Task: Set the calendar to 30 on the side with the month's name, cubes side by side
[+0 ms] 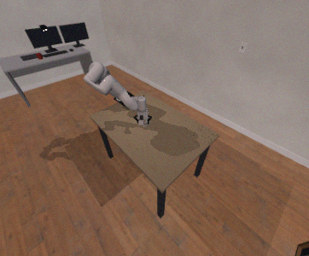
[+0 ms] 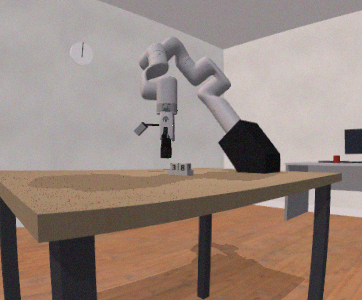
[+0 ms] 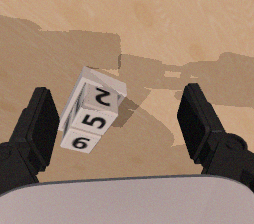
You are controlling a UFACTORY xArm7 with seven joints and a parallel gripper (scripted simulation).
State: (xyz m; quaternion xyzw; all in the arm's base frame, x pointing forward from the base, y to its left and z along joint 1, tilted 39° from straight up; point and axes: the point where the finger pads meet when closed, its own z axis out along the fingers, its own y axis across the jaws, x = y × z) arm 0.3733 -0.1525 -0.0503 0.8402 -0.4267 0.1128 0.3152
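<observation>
The small white calendar [image 2: 180,168] [image 3: 92,119] stands on the wooden table [image 2: 131,192] [image 1: 176,164], two digit cubes side by side in its tray. In the exterior view the facing side reads 3 and 8. In the wrist view the faces toward the camera show 6, 5 and 2, and the block sits left of centre, nearer the left finger. My gripper [image 2: 166,152] [image 3: 118,101] [image 1: 142,120] is open and empty. It hangs a short way above the table, just beside and above the calendar, touching nothing. The month's name is not legible.
The arm's black base [image 2: 248,147] stands on the table behind the calendar. A grey desk [image 1: 39,61] with two monitors stands far off by the wall. The table's edges are well away from the calendar.
</observation>
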